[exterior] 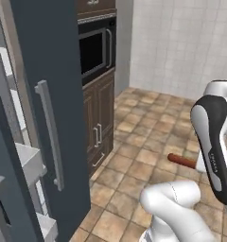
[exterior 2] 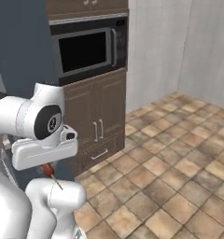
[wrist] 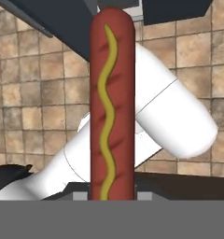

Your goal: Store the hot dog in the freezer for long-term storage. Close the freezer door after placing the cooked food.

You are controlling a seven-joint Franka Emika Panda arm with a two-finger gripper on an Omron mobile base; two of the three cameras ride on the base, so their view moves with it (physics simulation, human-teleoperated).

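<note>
The hot dog (wrist: 111, 105), a slender reddish-brown sausage with a wavy line of yellow mustard down its length, is clamped partway along in the two-finger gripper (wrist: 112, 198), whose dark fingers are closed tight on it at the bottom of the hand view. In the left base view it pokes out sideways beside the dark wrist, held in the air above the tan tiled floor (exterior: 148, 137), to the right of the fridge. The grip looks to be partway along, so a quick swing could let the sausage pivot or slip and drop to the tiles. The freezer door (exterior: 4, 208), a slate-blue panel with white bins inside, stands open at the near left, next to the plain slate-blue door with the long grey bar handle (exterior: 51, 134). Swinging left toward the freezer, the protruding sausage or the white arm could clip that open door's edge or its bins.
</note>
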